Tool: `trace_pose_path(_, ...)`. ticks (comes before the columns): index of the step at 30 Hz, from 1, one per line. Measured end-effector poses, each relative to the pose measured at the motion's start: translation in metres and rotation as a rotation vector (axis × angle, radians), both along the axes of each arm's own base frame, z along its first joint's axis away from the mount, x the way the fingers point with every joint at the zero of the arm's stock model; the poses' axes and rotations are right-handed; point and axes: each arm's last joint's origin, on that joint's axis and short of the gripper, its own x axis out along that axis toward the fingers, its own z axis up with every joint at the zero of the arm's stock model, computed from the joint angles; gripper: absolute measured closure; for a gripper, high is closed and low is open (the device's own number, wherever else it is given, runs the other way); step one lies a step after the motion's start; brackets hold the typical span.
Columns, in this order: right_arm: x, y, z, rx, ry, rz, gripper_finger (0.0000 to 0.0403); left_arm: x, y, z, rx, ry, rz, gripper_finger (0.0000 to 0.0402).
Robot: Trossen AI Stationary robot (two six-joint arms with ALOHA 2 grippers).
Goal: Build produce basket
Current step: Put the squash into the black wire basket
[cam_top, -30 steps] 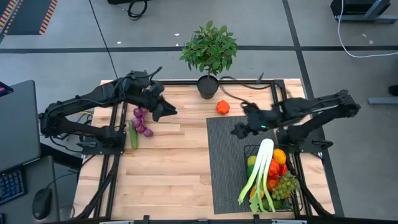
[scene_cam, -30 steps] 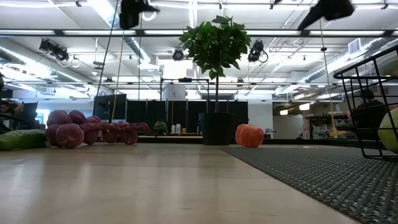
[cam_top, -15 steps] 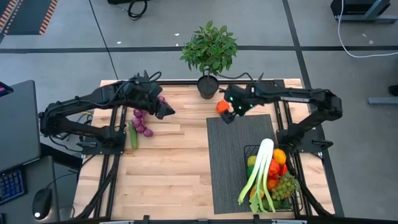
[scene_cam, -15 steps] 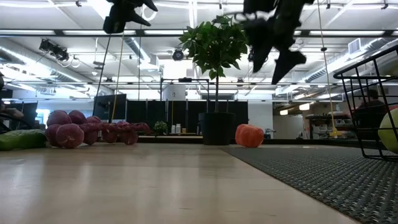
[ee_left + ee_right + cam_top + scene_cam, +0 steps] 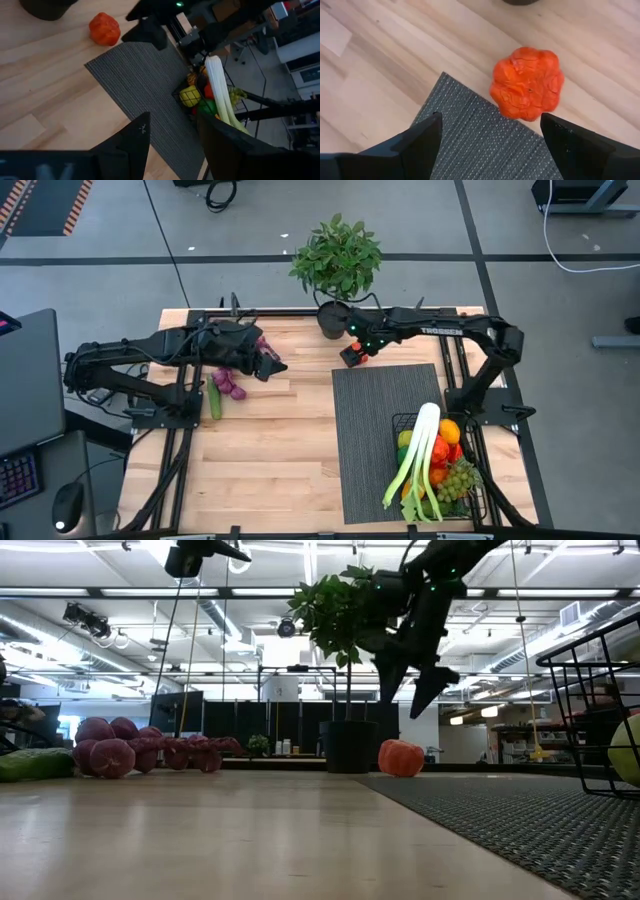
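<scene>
Orange produce (image 5: 527,83) sits on the desk (image 5: 280,440) below my right fingers (image 5: 425,140), spread wide; my left fingers (image 5: 130,145) hover apart above purple onions (image 5: 228,380).

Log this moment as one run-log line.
right gripper: open, above orange fruit at mat corner | left gripper: empty, over purple onions | basket: part filled, leek inside
</scene>
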Motion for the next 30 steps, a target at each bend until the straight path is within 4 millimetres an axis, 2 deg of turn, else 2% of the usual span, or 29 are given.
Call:
trace_pose_path(8, 0.007, -0.006, -0.022, 0.008, 0.061, -0.071, 0.0063, -0.001, 0.005, 0.0, 0.071, 0.016, -0.01, 0.023)
trace_pose_path(17, 0.006, -0.017, -0.026, -0.062, 0.083, -0.22, 0.0063, -0.001, 0.006, -0.001, 0.172, 0.029, -0.112, 0.023)
trace_pose_path(24, 0.009, -0.025, -0.036, -0.067, 0.085, -0.268, 0.0063, -0.002, 0.011, -0.001, 0.272, 0.051, -0.158, 0.023)
trace_pose_path(30, 0.011, -0.027, -0.044, -0.056, 0.097, -0.291, 0.0063, -0.002, 0.013, -0.001, 0.293, 0.054, -0.16, 0.023)
